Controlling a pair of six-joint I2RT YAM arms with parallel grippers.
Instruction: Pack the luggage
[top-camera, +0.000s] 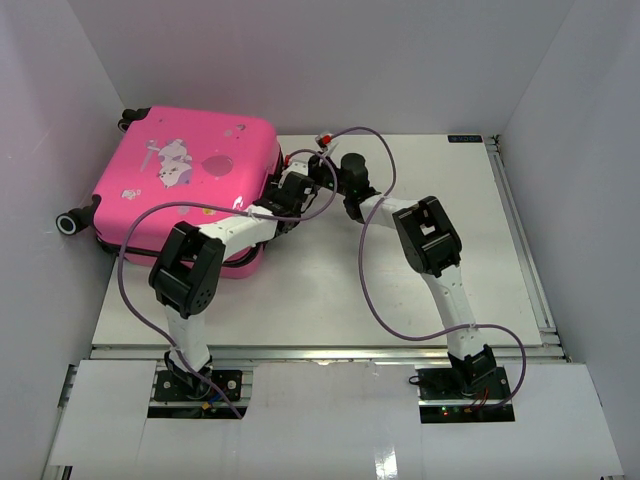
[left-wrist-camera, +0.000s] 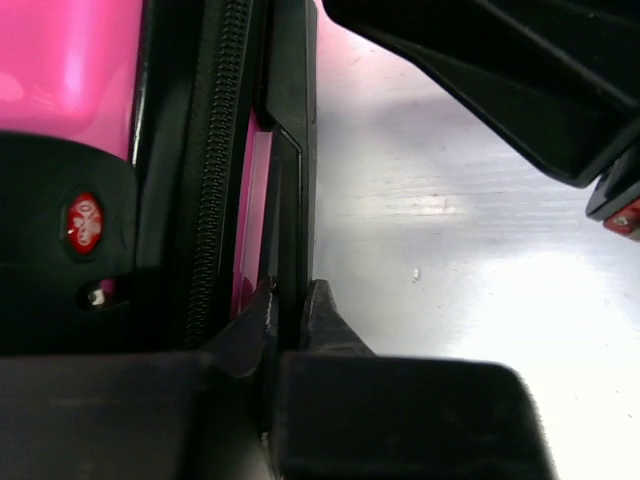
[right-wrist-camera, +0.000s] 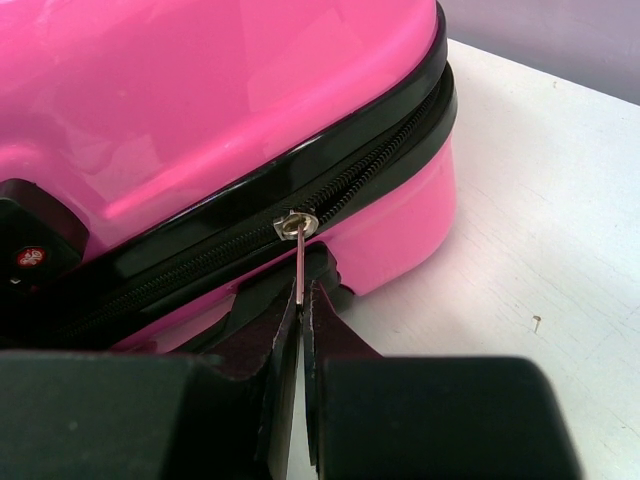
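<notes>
well, luggage (top-camera: 185, 185) lies flat on white table (top-camera: 400, 300), white walls (top-camera: 330, 60) around.

We take this for a robotics lab cell; plain white panels (top-camera: 300, 60) wall in a white table (top-camera: 330, 290) on three sides; metal rails (top-camera: 522, 230) run along its edges; a left arm (top-camera: 190, 270) and a right arm (top-camera: 435, 250) stand bolted at its near edge, purple cables (top-camera: 366, 275) looping loose over them
</notes>
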